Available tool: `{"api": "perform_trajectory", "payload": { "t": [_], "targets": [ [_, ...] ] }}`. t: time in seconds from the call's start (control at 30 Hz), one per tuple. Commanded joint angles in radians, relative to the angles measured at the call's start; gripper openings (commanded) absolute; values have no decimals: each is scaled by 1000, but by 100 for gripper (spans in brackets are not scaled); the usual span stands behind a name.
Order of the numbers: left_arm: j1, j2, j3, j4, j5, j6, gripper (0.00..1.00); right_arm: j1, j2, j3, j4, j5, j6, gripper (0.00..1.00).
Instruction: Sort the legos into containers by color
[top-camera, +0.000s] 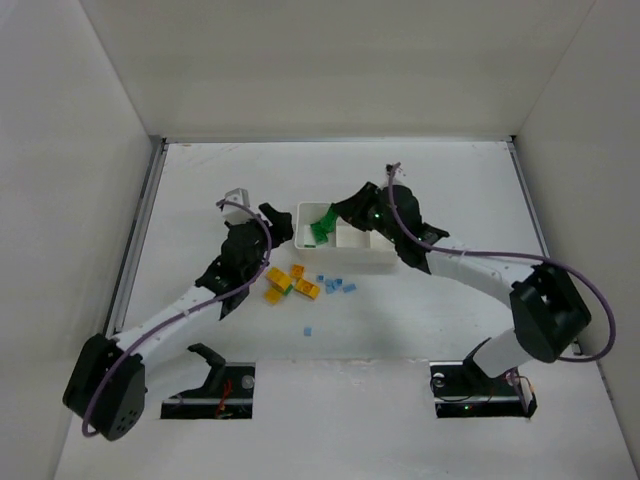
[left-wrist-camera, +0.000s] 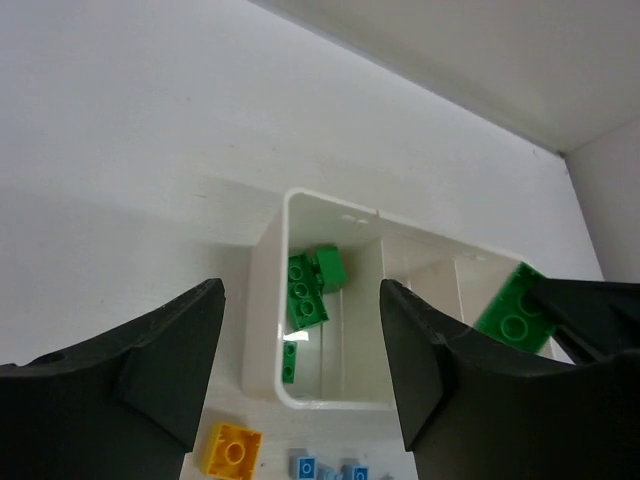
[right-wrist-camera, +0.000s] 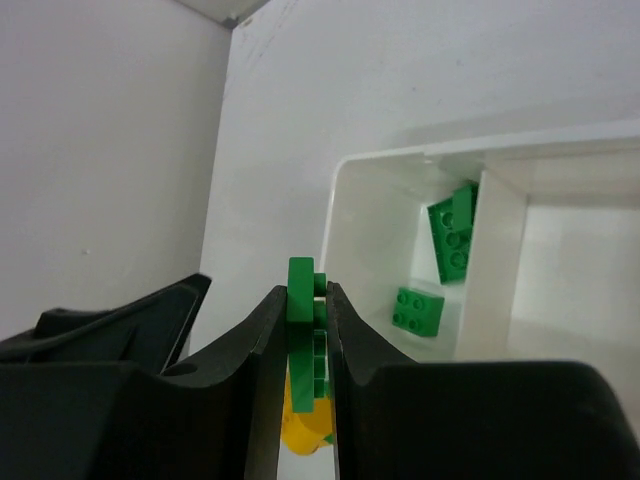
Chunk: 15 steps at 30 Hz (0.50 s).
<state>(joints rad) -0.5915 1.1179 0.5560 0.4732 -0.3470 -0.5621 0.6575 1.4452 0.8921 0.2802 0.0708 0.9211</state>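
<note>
Now right fingers (right-wrist-camera: 278, 305) are pinching 1 bright green plastic brick (right-wrist-camera: 300, 275) over white 3-bay plastic tray (top-camera: 345, 263) w/ 3 green bricks (left-wrist-camera: 305, 295); left fingers (top-camera: 266, 213) are gaping wide, empty; 4 yellow bricks (top-camera: 307, 289) are lying on tabletop (top-camera: 450, 200).

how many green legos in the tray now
3, all in the tray's end compartment: a flat brick touching a blocky one, a third apart. Others may be hidden.

Two white-and-black arms trailing purple cables.
The left arm (top-camera: 170, 315) and right arm (top-camera: 470, 268) share white tube links, bulky black joint housings and matte black wedge-shaped fingers (left-wrist-camera: 150, 380). A thin purple cable (top-camera: 500, 256) runs along each arm, and each is bolted to a dark base plate (top-camera: 480, 392) at the near edge.
</note>
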Motion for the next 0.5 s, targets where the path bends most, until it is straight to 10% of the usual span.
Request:
{"api": "perform_trajectory", "payload": {
  "t": [0.0, 0.33, 0.47],
  "targets": [
    [45, -114, -80, -88, -18, -87, 61, 21, 101, 126, 45, 14, -59, 18],
    [137, -309, -194, -277, 2, -97, 69, 66, 239, 298, -32, 69, -142, 61],
    [172, -336, -205, -307, 34, -107, 71, 106, 167, 222, -16, 72, -200, 59]
  ]
}}
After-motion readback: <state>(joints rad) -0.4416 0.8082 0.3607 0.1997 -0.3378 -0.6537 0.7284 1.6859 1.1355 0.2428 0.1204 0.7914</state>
